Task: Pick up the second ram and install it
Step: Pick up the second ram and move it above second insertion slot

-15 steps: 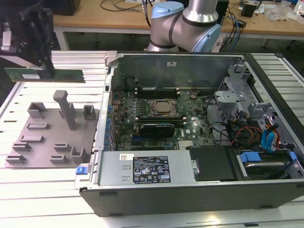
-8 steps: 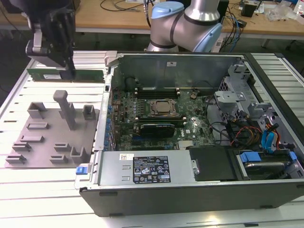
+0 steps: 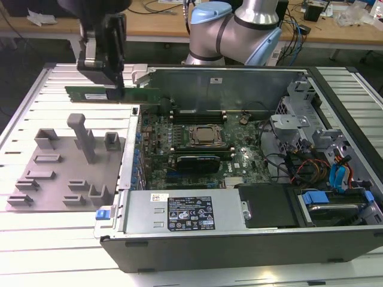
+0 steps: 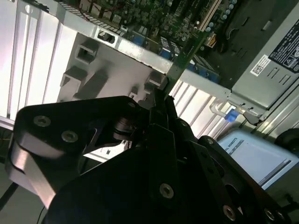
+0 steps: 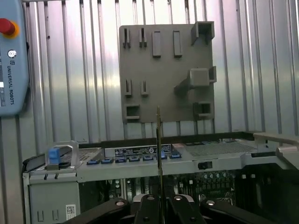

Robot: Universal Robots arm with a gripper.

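The second ram [image 3: 85, 94], a long green board, hangs level above the table, just off the exterior view's left wall of the open computer case [image 3: 335, 239]. My gripper [image 3: 116, 88] is shut on its middle from above. In the first wrist view the ram [image 5: 159, 140] appears edge-on, rising from between the fingers [image 5: 148, 207]. In the second wrist view the ram [image 4: 181, 64] sticks out past the gripper [image 4: 159, 100] toward the motherboard. The motherboard [image 3: 239, 156] with its CPU socket [image 3: 206, 136] lies inside the case.
A grey holder tray [image 3: 60, 179] with upright posts lies on the slatted table at the exterior view's left, below the ram. The power supply [image 3: 185, 212] runs along the case's front, and a drive cage with cables [image 3: 335, 173] is at the right. The arm's base [image 3: 239, 30] stands behind the case.
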